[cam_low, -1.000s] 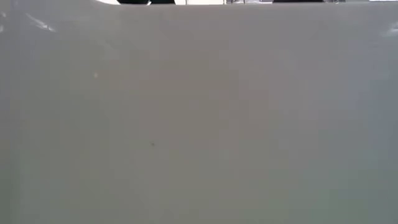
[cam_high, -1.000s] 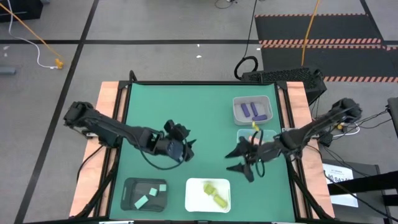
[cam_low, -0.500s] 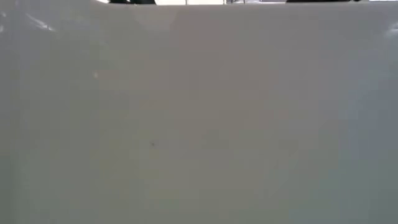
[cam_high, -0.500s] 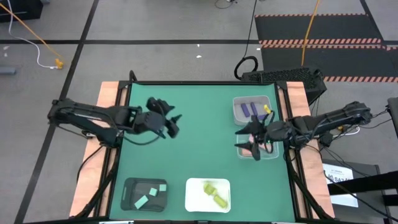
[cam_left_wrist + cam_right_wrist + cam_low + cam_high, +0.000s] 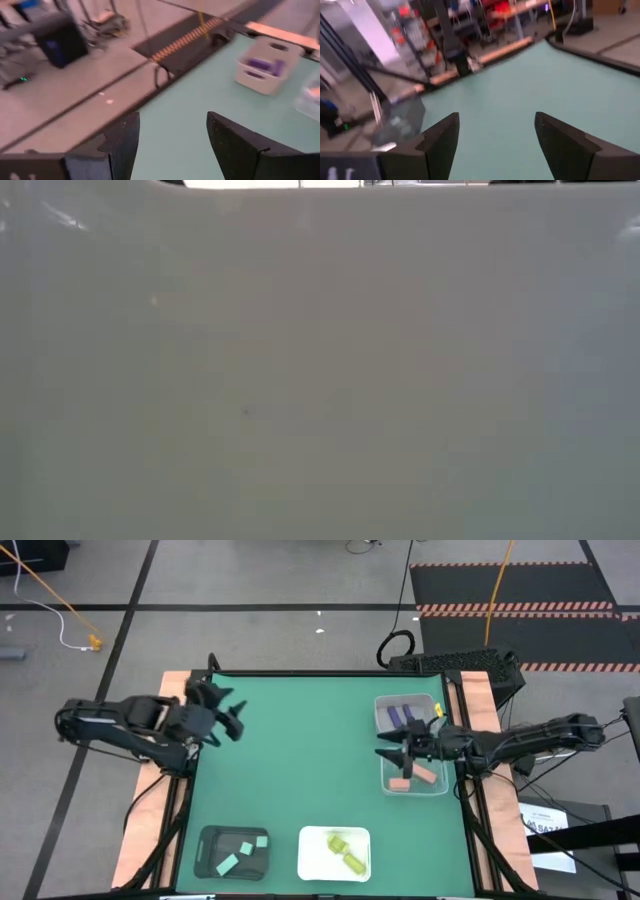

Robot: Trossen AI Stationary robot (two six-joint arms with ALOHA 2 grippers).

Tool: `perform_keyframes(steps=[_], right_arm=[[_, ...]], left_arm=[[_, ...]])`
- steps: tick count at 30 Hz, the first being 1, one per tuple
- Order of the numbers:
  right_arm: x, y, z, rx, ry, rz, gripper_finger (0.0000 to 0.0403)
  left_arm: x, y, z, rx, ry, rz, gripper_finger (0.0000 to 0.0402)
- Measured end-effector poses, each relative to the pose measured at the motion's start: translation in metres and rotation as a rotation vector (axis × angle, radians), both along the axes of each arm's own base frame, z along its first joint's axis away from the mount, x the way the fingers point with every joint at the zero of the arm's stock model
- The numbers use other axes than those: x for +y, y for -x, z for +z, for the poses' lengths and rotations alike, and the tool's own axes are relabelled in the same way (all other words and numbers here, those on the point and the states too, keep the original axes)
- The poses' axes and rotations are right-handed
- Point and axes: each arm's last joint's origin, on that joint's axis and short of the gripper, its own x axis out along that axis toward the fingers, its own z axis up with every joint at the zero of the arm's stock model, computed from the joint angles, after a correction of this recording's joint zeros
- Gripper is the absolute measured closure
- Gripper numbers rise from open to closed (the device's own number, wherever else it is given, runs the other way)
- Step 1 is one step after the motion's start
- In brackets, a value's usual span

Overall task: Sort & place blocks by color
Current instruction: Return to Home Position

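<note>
Your left gripper (image 5: 233, 716) hangs over the far left edge of the green table (image 5: 310, 740), its two fingers spread wide with only bare mat between them in the left wrist view. Your right gripper (image 5: 390, 762) sits across the table, above the inner edge of the two trays on the right side. Its fingers also stand wide apart and hold nothing.

The blocks lie sorted in four containers:
- The purple blocks (image 5: 405, 716) rest in the pale bin (image 5: 379, 718) at the far right.
- The salmon-orange blocks (image 5: 416, 778) lie in the clear tray (image 5: 441, 790) just in front of that bin, partly under the right gripper.
- The mint green blocks (image 5: 240, 856) sit in the black tray (image 5: 209, 840) along the near edge.
- The yellow blocks (image 5: 341, 851) sit in the white tray (image 5: 309, 862) beside the black tray.

A blank pale surface (image 5: 320, 380) fills the low view, so it shows you nothing of the table.
</note>
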Motion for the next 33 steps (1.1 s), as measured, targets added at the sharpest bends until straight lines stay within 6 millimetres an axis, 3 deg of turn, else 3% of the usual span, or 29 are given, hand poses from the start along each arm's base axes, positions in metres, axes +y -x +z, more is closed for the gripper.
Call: perform_keyframes(steps=[7,16,22,33], right_arm=[[-0.008,0.011,-0.022,-0.192,-0.007,-0.044,0.0151],[-0.013,0.018,-0.038,-0.171,0.018,-0.116,0.0151],[-0.015,0.021,-0.047,-0.142,0.031,-0.129,0.0151],[-0.016,0.025,-0.057,-0.111,0.015,-0.134,0.0151]], left_arm=[[0.006,0.034,0.011,-0.039,-0.057,0.038,0.0169],[0.008,0.051,0.008,-0.007,-0.041,0.058,0.0169],[0.007,0.041,-0.013,-0.024,-0.028,0.070,0.0169],[0.002,0.006,-0.079,-0.159,0.003,0.075,0.0169]])
